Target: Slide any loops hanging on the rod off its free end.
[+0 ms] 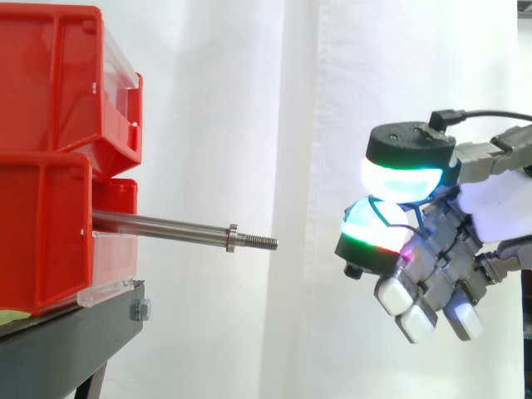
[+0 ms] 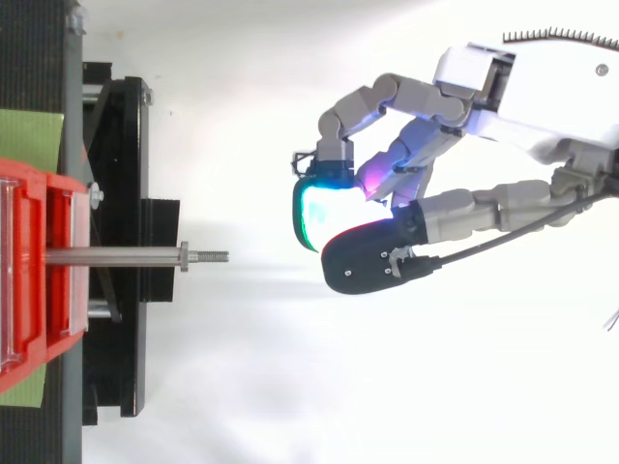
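Two red bins [image 1: 50,150], rod [image 1: 166,226], robot hand [image 1: 436,249] apart

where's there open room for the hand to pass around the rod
Open: the gap between the threaded end of the rod and the hand, plus the space above and below the rod's outer stretch. Crowded at the rod's root, where the red bins and black stand close in.
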